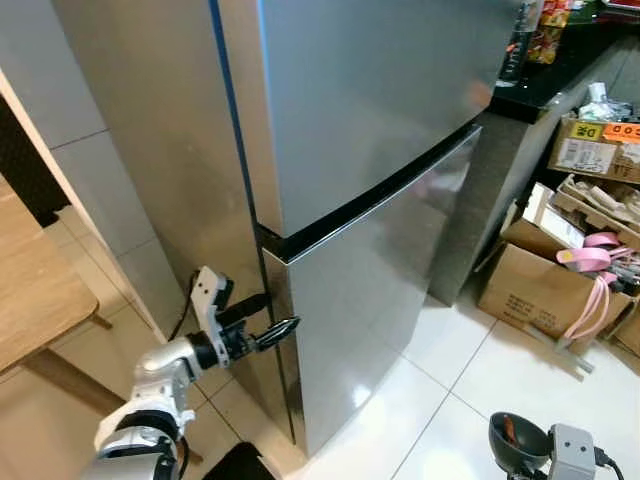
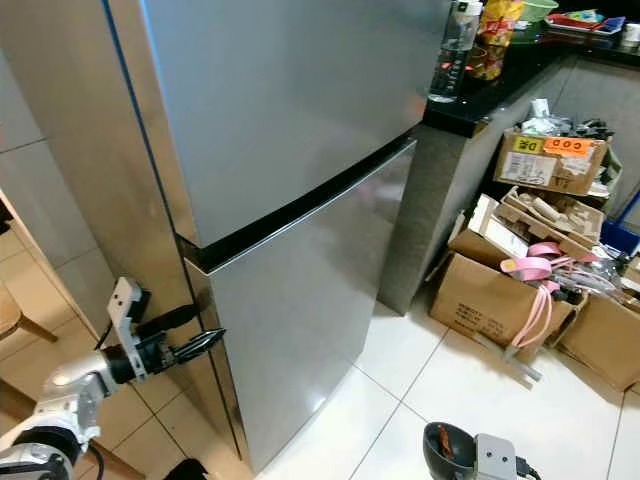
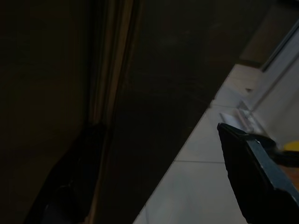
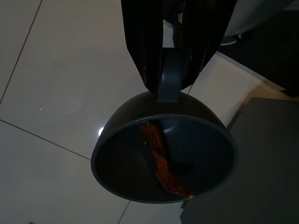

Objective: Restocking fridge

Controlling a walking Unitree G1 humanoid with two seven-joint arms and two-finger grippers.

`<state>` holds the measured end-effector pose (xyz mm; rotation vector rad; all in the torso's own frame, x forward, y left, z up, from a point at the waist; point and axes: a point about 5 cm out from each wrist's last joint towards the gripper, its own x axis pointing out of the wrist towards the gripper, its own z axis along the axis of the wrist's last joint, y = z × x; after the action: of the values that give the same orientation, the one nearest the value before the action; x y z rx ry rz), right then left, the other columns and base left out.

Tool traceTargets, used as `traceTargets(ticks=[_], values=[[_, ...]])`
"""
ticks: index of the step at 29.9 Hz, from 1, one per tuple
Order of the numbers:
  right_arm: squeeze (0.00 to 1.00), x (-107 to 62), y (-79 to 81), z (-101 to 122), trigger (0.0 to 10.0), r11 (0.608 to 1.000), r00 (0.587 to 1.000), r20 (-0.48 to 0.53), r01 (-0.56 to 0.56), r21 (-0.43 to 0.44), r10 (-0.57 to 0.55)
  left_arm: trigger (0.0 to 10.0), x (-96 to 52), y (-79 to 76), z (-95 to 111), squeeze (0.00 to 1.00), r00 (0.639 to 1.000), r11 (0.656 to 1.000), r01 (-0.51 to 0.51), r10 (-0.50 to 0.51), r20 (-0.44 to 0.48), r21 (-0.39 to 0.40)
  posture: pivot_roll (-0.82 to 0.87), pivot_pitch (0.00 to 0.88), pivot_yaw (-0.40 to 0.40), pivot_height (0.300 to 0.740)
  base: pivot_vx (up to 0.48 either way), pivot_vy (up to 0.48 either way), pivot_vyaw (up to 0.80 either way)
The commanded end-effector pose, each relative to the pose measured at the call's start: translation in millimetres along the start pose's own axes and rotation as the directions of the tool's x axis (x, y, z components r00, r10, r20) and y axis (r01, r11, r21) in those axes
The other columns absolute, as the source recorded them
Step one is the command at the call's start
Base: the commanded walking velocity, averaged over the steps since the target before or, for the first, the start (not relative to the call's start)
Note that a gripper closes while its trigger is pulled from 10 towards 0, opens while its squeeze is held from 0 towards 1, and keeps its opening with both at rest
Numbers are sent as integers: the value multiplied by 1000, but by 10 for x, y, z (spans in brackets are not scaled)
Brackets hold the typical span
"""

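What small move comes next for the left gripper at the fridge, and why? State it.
Probably hook the left gripper around the lower door edge and pull. Its fingers are open at that edge, both fridge doors look shut, and the right gripper already grips a dark bowl of food by its handle, so the door must open first.

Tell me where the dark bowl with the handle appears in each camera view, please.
Left eye view: dark bowl, bottom right, above the white floor tiles.
Right eye view: bottom edge, right of centre.
Left wrist view: I cannot make it out.
Right wrist view: centre, handle clamped in the right gripper, a reddish-brown strip inside.
Shared landmark: the white floor tiles.
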<state>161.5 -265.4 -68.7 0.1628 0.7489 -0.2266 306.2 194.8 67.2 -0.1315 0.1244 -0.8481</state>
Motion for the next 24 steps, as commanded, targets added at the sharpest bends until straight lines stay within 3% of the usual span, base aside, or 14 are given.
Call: traceTargets(ticks=[1,14,21,22,23,24], values=[[0,2,-3,2,10000,1000,1000,-5,2,-6,-2,10000,164,-74,1,0,1000,1000,12,-11,-18,28,-82,0,-6,740,0,0,0],[0,2,3,-1,10000,1000,1000,-5,0,-4,0,10000,442,-273,-61,0,999,999,14,-14,33,-29,-81,0,-6,740,0,0,0],[0,4,8,4,10000,1000,1000,-1,-1,-5,1,10000,570,-514,-141,0,985,983,170,-167,42,-64,-80,0,-7,740,0,0,0],[0,4,8,5,10000,1000,1000,-1,-1,-5,1,10000,582,-592,-175,0,972,969,235,-233,36,-75,-80,0,-7,740,0,0,0],[0,4,8,5,10000,1000,1000,-1,-1,-5,1,10000,582,-592,-175,0,972,969,235,-233,36,-75,-80,0,-7,740,0,0,0],[0,4,6,7,10000,1000,1000,0,-2,-6,2,10000,590,-700,-218,0,946,942,323,-322,29,-94,-80,0,-7,740,0,0,0]])
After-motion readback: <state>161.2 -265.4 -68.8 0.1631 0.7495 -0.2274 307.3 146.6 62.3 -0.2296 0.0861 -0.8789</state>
